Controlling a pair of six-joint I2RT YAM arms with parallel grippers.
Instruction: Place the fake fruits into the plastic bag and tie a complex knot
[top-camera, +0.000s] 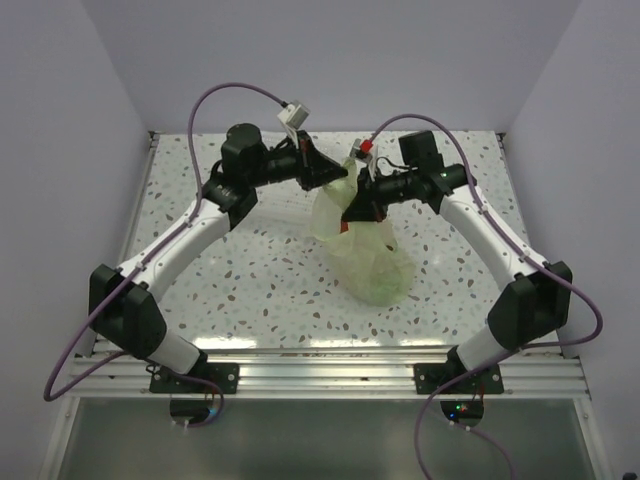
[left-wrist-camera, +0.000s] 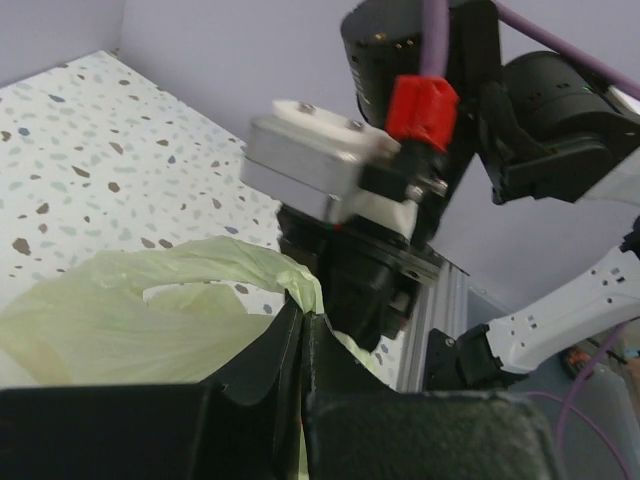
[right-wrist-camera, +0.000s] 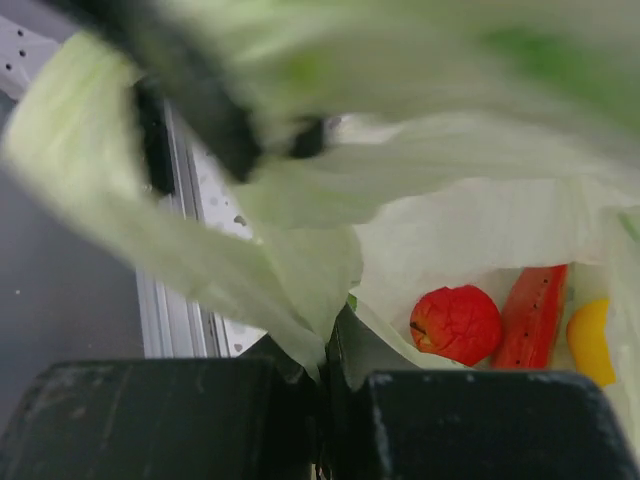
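Right now the plastic bag (top-camera: 372, 262) lies on the speckled table (top-camera: 250, 285) between my two arms, a little right of the middle. Its bulging lower body slumps toward the near edge, and its thin upper part is drawn up toward my grippers. Through the open mouth, my right wrist view shows a red round fruit (right-wrist-camera: 456, 323) sitting inside. A red-orange elongated piece (right-wrist-camera: 530, 315) touches it, and a yellow piece (right-wrist-camera: 590, 340) lies just beyond that. My left gripper (top-camera: 330, 175) hangs over the far end of the bag. Its fingers are pressed together on a pale green fold of the film, which rises in a loop just in front of them in my left wrist view. My right gripper (top-camera: 352, 210) sits close beside the left one, directly above the bag. Its jaws are likewise pinched tight on a strip of the bag's edge, which stretches away up and to the left.
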